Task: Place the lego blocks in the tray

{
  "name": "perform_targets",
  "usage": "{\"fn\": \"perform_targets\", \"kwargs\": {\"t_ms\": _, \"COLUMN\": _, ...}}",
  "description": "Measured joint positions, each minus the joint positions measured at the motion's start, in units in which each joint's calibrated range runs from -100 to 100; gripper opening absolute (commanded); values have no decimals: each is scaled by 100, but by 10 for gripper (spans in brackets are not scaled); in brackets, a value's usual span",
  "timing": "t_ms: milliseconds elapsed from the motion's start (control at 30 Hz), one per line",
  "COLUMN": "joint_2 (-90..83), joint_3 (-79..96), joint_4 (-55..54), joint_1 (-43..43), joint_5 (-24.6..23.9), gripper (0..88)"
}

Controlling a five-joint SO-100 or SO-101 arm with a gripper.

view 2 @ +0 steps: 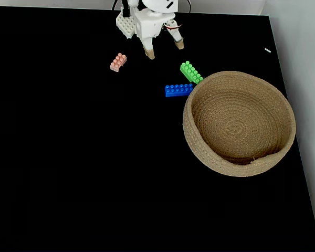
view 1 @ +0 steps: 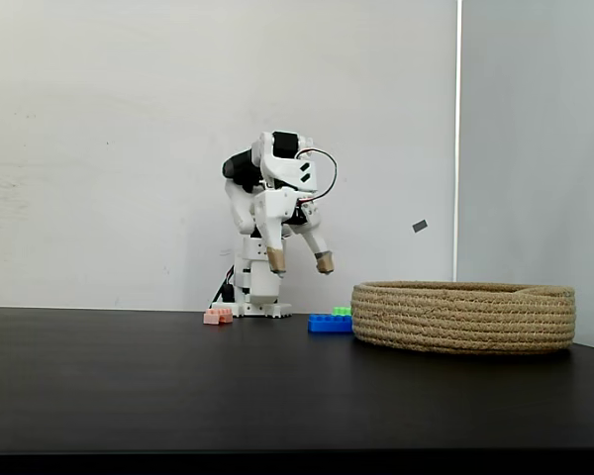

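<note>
Three lego blocks lie on the black table. The pale pink one (view 1: 217, 316) (view 2: 118, 62) sits left of the arm's base. The blue one (view 1: 329, 323) (view 2: 179, 90) and the green one (view 1: 342, 311) (view 2: 191, 72) lie just left of the tray, close to its wall. The tray (view 1: 465, 317) (view 2: 202, 142), a round tan rope basket, holds nothing. My white gripper (view 1: 300, 264) (view 2: 164, 49) hangs open above the table with tan-tipped fingers pointing down, between the pink block and the other two, holding nothing.
The arm's white base (view 1: 257, 297) stands at the back of the table against a white wall. The table's right edge runs just beyond the tray. Wide bare black surface (view 2: 84, 168) spreads toward the front and left.
</note>
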Motion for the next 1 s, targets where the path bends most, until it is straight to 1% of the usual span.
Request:
{"fn": "perform_targets", "kwargs": {"t_ms": 167, "joint_2": 908, "joint_3": -389, "joint_4": -65, "joint_1": -423, "joint_5": -181, "gripper": 377}}
{"fn": "perform_targets", "kwargs": {"t_ms": 567, "joint_2": 2426, "joint_3": -601, "joint_4": -893, "joint_1": -708, "joint_5": -400, "gripper": 359}}
{"fn": "perform_targets", "kwargs": {"t_ms": 1000, "joint_2": 3172, "joint_3": -707, "joint_4": -1600, "joint_1": -1124, "joint_5": -571, "gripper": 325}}
